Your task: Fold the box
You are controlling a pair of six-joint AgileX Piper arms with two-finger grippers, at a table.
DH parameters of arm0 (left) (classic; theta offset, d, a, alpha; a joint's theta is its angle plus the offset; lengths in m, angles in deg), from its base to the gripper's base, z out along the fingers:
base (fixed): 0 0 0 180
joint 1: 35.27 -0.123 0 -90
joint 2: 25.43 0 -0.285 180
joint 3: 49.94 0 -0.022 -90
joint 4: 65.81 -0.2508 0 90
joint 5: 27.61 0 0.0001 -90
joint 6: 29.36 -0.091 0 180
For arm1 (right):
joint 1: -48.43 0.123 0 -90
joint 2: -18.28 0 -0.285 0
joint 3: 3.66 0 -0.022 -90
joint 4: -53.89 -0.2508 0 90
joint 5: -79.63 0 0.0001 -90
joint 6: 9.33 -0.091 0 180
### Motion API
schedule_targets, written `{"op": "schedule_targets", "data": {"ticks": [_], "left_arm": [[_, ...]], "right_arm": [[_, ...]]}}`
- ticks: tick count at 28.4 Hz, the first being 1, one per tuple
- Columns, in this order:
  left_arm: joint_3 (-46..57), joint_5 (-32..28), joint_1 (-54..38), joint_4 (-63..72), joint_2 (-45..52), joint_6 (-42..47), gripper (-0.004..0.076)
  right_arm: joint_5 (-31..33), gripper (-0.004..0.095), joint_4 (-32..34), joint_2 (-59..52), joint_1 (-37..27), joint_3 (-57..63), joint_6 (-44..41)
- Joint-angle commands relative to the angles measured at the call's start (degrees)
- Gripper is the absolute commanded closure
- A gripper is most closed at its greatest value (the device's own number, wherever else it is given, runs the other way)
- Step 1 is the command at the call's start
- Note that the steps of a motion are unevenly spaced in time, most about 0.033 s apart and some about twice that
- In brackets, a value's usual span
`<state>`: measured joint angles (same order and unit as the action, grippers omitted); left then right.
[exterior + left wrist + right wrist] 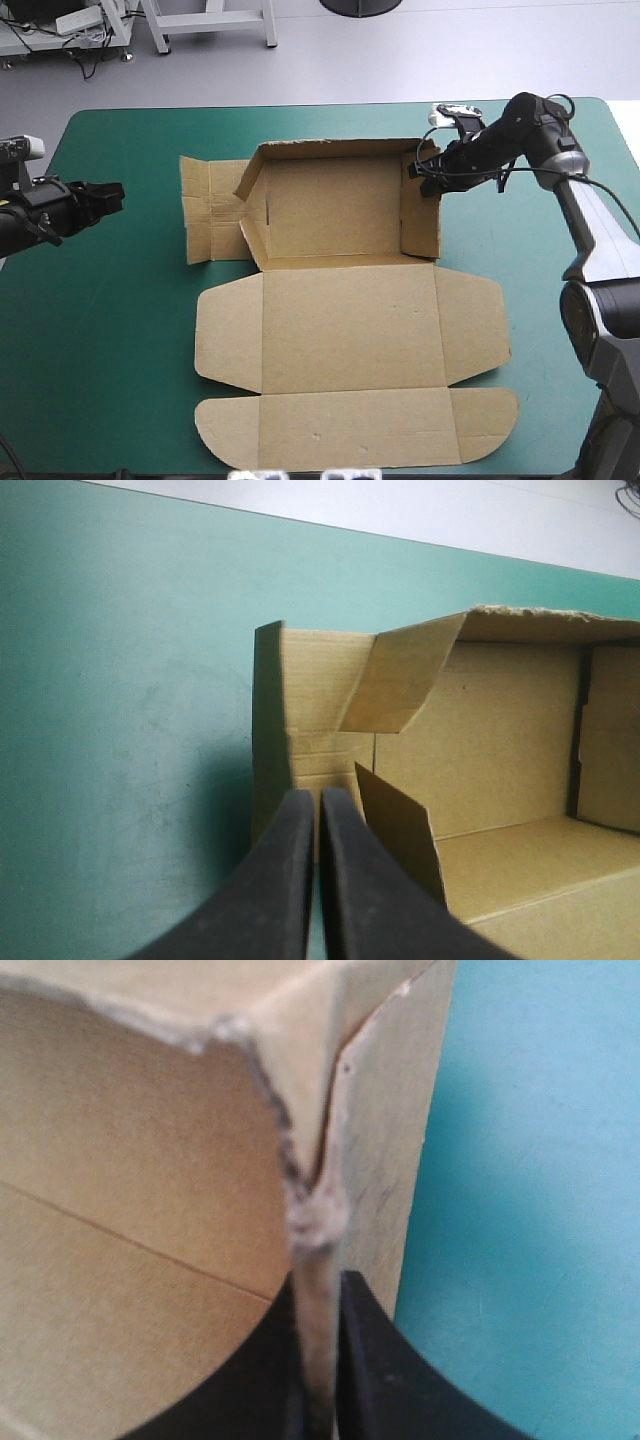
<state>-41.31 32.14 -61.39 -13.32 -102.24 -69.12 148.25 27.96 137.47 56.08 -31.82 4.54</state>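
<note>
Clamping the raised right wall of the box (345, 330), centred on the tabletop (100, 350), is the right end effector (418, 172); the left end effector (115, 196), pressed together, hangs left of it.

Left gripper (318, 800) fingers (285, 880) meet; brown box (500, 740) stands ahead on the teal-green cover (120, 730).

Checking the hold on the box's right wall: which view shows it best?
The right wrist view: the right gripper is shut on the box, the wall's edge between its fingers. The high view shows the gripper at the wall's far corner, too small to judge. The left wrist view shows only that wall's inner face.
</note>
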Motion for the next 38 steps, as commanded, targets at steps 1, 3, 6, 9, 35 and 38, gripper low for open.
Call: {"op": "schedule_targets", "data": {"ticks": [1, 3, 6, 9, 35, 38], "left_arm": [[-1.3, -0.5, -0.2, 4.6, 1.2, -0.7, 0.071], [-1.3, -0.1, -0.2, 4.6, 1.2, -1.0, 0.071], [-1.3, -0.1, -0.2, 4.6, 1.2, -2.2, 0.071], [-1.3, -0.1, -0.2, 4.4, 1.0, -2.2, 0.071], [-1.3, 1.4, -0.1, 4.6, 1.0, -3.3, 0.071], [-1.3, 2.1, -0.1, 4.7, 1.0, -3.3, 0.071]], "right_arm": [[-0.9, 0.09, 5.5, -0.8, 3.2, -1.4, 0.9], [-4.1, 0.0869, 9.7, -0.7, 4.4, -1.4, 0.1], [-9.2, 0.0762, 12.5, -0.7, 5.3, -1.4, 0.0], [-12.4, 0.0583, 12.7, -0.7, 5.3, -1.4, 0.3], [3.4, 0.0474, 14.9, -9.9, 5.2, -13.3, -2.5], [3.3, 0.0474, 13.9, -8.2, 5.2, -9.7, -2.7]]}}
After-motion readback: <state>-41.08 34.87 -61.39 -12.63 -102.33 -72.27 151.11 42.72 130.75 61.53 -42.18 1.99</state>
